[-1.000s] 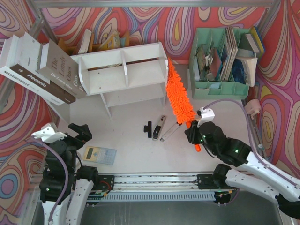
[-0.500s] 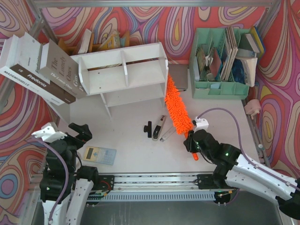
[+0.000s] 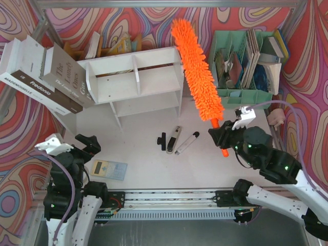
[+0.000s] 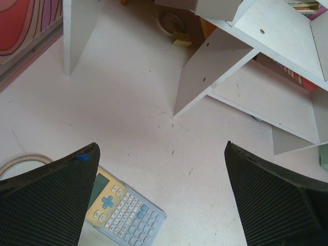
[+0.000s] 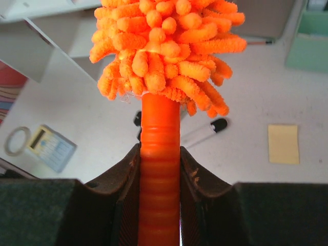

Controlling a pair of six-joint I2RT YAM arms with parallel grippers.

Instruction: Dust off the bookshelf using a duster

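The white bookshelf (image 3: pixel 134 84) lies at the back middle of the table; its boards also show in the left wrist view (image 4: pixel 241 48). The orange fluffy duster (image 3: pixel 197 77) is lifted off the table and slants up across the shelf's right end. My right gripper (image 3: pixel 219 136) is shut on its orange handle, which fills the right wrist view (image 5: pixel 159 154) between the two pads. My left gripper (image 3: pixel 86 142) is open and empty at the front left, above a calculator (image 4: pixel 120 210).
A mint-green file organiser (image 3: pixel 243 64) stands at the back right. Large books (image 3: pixel 43 77) lean at the back left. A marker pen (image 3: pixel 186 142), a stapler (image 3: pixel 174 138) and a small black piece (image 3: pixel 162 142) lie mid-table. A yellow sticky note (image 5: pixel 283 144) lies right.
My right gripper has lifted the duster off the table; the fluffy head now reaches up past the shelf's back right corner. The left arm has not moved.
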